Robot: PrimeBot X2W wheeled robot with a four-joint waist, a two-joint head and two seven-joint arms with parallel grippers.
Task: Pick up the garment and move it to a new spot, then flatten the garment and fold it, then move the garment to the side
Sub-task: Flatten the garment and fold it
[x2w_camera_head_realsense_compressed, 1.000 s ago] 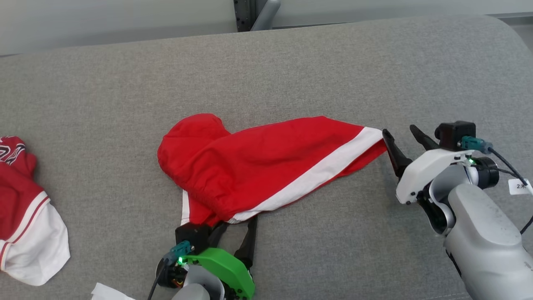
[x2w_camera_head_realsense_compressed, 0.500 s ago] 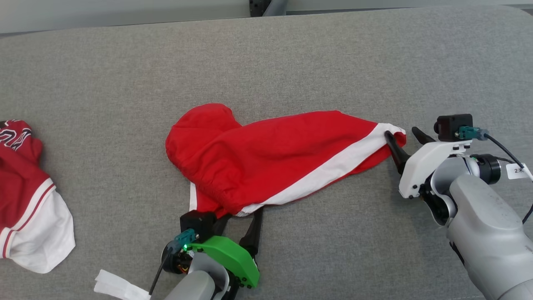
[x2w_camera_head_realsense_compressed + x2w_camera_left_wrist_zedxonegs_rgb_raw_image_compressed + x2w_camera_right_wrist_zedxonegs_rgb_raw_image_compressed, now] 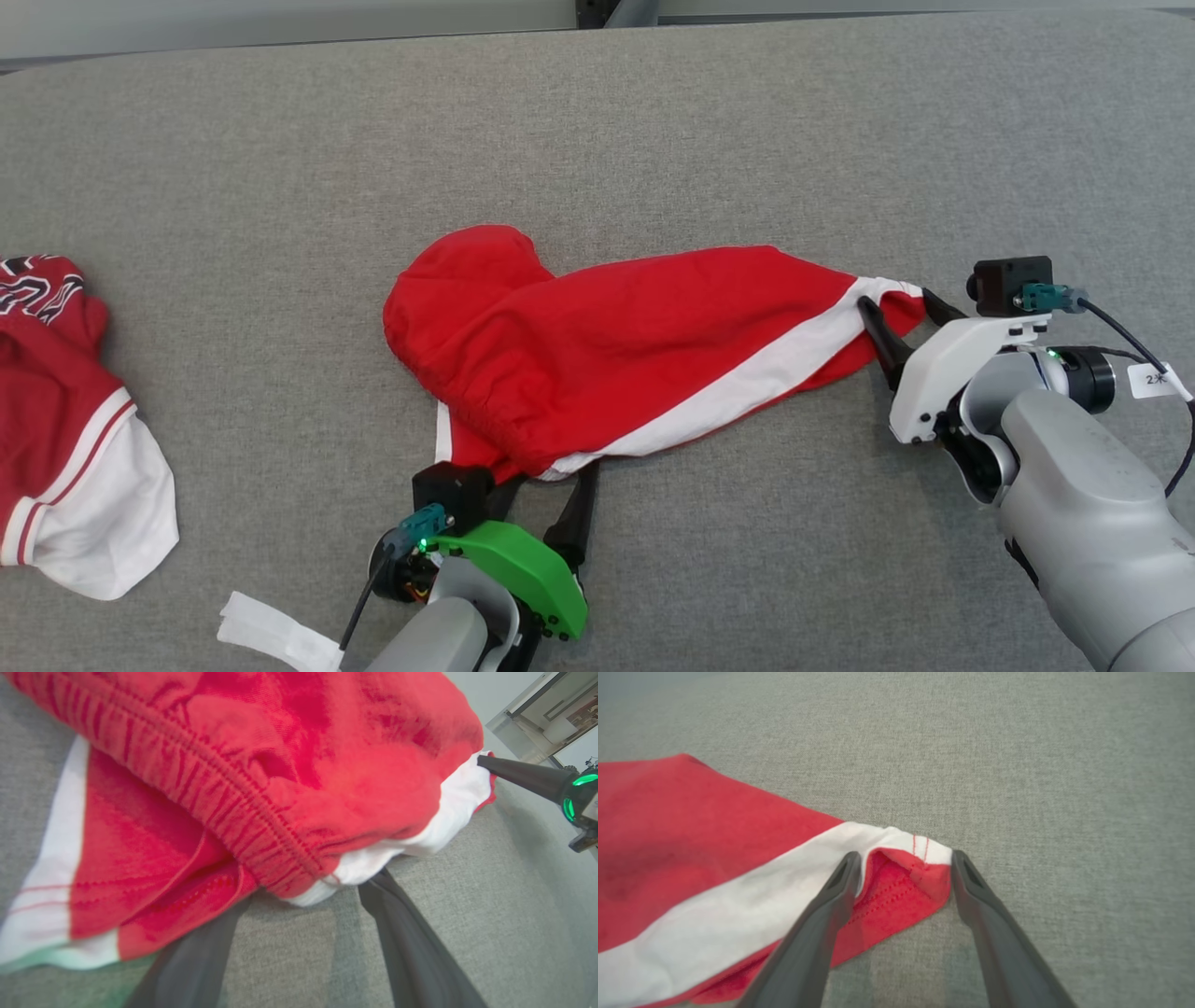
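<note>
I see the shorts [image 3: 635, 364] rumpled, unfolded; my left pincer [image 3: 546, 485] at their waistband and right pincer [image 3: 906, 858] astride their hem corner gape wide, gripping nothing.

Open grey cushion [image 3: 653, 121] beyond red garment [image 3: 607, 355], bare lane leftward, second garment [image 3: 56, 439] far left, white strip [image 3: 271, 637] at front

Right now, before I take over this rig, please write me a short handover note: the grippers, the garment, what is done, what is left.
Left gripper: open, at the waistband end of the red shorts, gripping nothing.
Right gripper: open, astride the hem corner, not closed on it.
Shorts: bunched on the grey surface, neither flat nor folded.
Done: both grippers placed at the ends.
Left: close both, flatten, fold, move aside.
Note: another red and white garment lies far left.
</note>
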